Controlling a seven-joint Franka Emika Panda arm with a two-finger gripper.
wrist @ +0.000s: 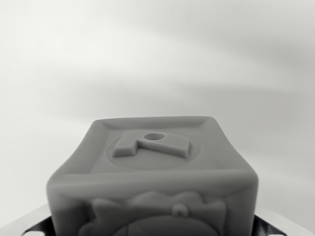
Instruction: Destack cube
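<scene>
Background is seen as plain pale grey, blurred, no detail resolved. Claw fingers are not clearly made out; only bright metal bits at both bottom corners, so opening cannot be told. Cube fills lower centre: matte grey, rounded edges, recessed top with raised emblem and small hole, relief on the front face.
</scene>
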